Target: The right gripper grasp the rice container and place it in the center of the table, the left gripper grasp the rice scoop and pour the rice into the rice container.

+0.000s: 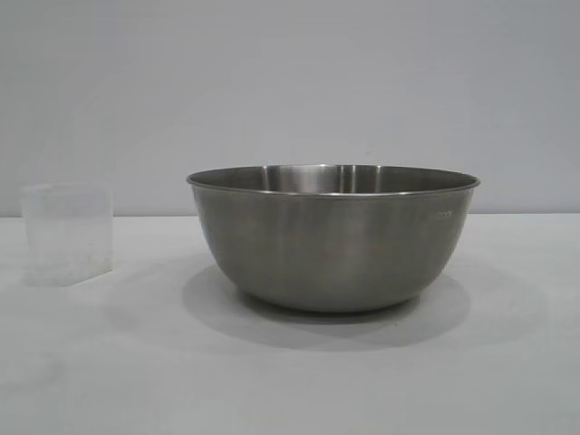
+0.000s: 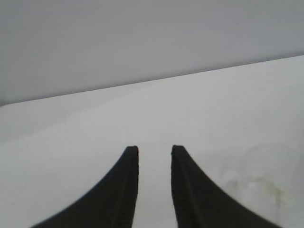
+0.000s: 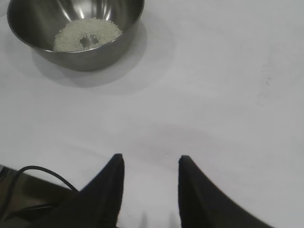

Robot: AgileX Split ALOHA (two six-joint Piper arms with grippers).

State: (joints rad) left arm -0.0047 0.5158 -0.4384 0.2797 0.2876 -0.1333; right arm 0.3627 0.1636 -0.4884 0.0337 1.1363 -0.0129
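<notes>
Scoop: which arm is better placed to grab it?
Left. The scoop stands left of the bowl, near the open left gripper; the right gripper view shows the bowl, not the scoop.

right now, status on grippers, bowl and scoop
Left gripper open, empty, clear of scoop. Right gripper open, empty, back from bowl. Rice in bowl, scoop upright beside it. Nothing in the way.
</notes>
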